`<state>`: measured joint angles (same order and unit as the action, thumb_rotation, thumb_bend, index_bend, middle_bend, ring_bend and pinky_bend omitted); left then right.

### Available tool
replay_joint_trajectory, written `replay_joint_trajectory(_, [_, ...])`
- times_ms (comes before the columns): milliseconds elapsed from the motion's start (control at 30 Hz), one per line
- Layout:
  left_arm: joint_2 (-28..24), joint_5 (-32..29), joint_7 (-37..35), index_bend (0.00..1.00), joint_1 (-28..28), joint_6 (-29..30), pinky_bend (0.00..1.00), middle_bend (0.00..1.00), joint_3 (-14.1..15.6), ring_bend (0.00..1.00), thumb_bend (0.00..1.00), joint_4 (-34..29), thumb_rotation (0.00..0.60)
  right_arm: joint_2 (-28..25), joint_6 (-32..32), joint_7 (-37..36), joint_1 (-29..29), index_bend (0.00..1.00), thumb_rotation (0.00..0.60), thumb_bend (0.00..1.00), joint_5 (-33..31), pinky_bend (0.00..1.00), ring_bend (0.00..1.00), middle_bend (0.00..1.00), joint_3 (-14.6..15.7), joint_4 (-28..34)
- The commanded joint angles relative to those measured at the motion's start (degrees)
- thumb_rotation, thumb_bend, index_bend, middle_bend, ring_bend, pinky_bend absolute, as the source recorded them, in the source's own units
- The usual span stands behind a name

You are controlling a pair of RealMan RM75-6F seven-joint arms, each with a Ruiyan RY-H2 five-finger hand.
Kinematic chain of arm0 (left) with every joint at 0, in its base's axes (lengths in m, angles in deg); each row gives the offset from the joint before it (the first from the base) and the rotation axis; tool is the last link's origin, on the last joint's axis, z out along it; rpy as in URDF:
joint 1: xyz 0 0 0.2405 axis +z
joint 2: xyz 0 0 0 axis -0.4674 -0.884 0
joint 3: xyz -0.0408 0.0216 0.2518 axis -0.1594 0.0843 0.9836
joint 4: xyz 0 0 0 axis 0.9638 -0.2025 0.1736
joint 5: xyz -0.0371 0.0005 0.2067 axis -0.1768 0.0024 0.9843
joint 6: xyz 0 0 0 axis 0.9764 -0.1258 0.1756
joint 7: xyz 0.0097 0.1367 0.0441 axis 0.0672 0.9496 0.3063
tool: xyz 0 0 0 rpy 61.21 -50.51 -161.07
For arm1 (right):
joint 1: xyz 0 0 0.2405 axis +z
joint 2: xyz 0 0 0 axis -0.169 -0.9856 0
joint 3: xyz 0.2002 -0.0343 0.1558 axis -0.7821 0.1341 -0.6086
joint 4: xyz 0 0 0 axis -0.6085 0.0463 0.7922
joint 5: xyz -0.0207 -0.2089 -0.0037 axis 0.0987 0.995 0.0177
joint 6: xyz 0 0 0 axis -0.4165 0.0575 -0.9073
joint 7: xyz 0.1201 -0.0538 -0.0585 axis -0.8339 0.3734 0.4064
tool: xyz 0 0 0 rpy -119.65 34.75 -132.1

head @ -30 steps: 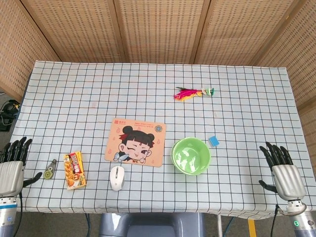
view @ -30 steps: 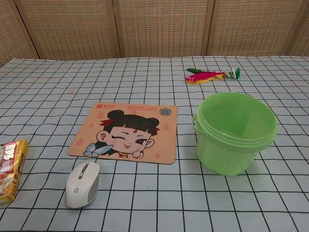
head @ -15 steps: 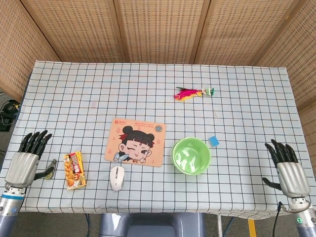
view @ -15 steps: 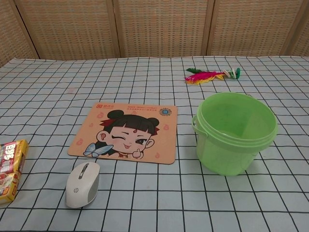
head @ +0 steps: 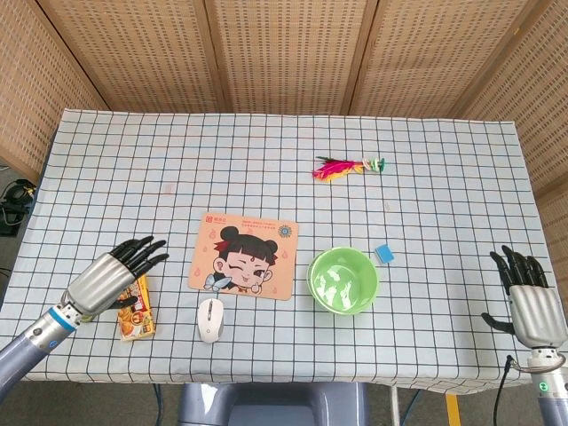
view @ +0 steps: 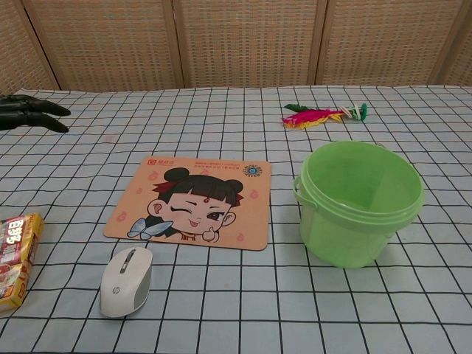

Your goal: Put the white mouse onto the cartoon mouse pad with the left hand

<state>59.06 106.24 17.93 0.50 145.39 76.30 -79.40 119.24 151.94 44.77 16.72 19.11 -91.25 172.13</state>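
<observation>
The white mouse lies on the checked cloth just below the front left corner of the cartoon mouse pad, apart from it. My left hand hovers open to the left of the mouse, over the snack packet, fingers spread toward the pad. It holds nothing. My right hand is at the table's right front edge, open and empty, far from both objects.
A yellow snack packet lies left of the mouse, partly under my left hand. A green bucket stands right of the pad. A blue eraser and a feathered shuttlecock lie farther back.
My left hand has moved right and forward from the table's left edge to above the snack packet. The right hand has drifted slightly right. Mouse and pad have not moved.
</observation>
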Motion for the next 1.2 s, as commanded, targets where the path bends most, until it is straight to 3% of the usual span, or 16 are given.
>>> replay_joint_trajectory(33, [0.28, 3.82, -2.65, 0.16, -4.43, -3.3, 0.17, 0.01, 2.59, 0.05, 0.05, 1.39, 0.6, 0.07, -0.01, -0.37, 0.06, 0.08, 0.6, 0.1, -0.27, 0.0, 0.0, 0.0, -0.28, -0.42])
replay_joint_trajectory(267, [2.33, 7.46, -0.65, 0.19, -7.9, -4.71, 0.17, 0.04, 4.9, 0.07, 0.06, 1.72, 0.6, -0.26, 0.22, -1.74, -0.21, 0.08, 0.6, 0.1, -1.19, 0.0, 0.0, 0.0, -0.89, -1.07])
replay_joint_trajectory(1200, [10.9, 5.27, 4.65, 0.23, -19.42, -18.55, 0.17, 0.04, 7.62, 0.07, 0.07, 0.41, 0.6, -1.17, 1.23, -5.28, -0.81, 0.08, 0.6, 0.1, -1.47, 0.0, 0.0, 0.0, -1.73, -1.84])
